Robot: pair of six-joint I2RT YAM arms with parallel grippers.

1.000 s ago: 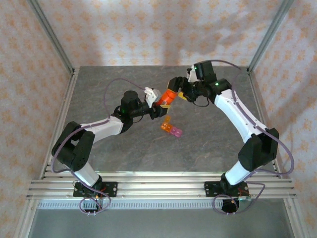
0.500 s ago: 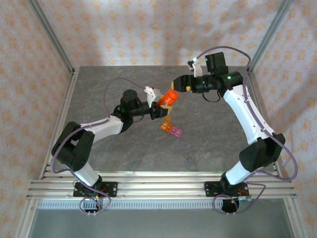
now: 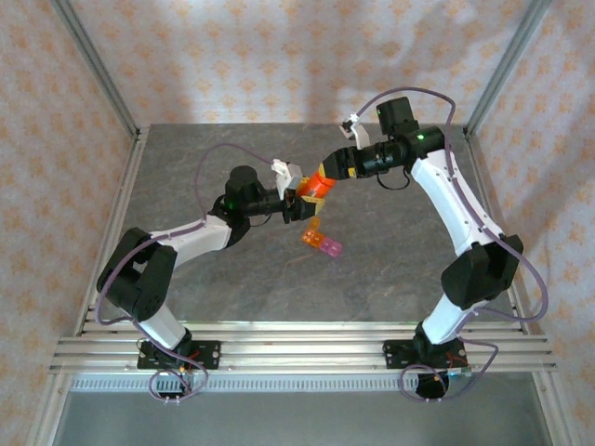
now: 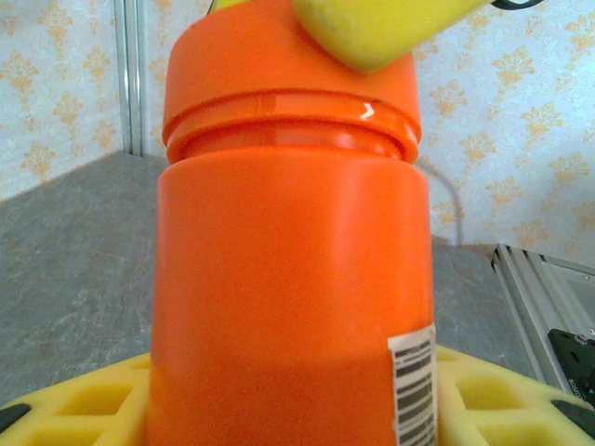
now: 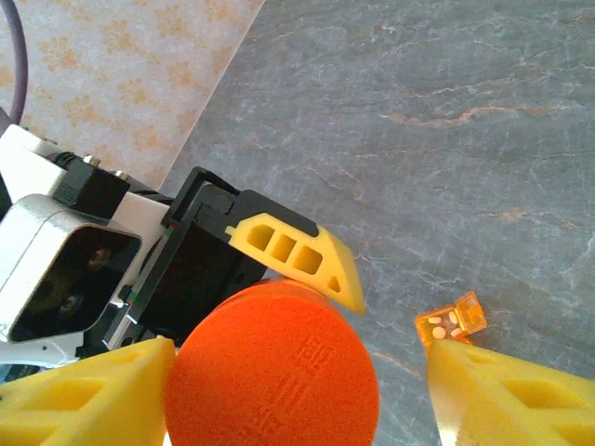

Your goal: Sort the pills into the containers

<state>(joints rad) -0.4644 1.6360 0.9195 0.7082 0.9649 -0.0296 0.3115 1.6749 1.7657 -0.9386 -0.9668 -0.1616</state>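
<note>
One orange bottle point(image 3: 318, 185): left gripper point(image 3: 302, 197) clamps its body, right gripper point(image 3: 327, 175) splayed around its cap point(image 5: 271, 372)

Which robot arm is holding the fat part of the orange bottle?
The left one: the left end effector clamps the orange bottle around its body, below the lid. The right end effector is at the lid instead, one finger apart from it.
</note>
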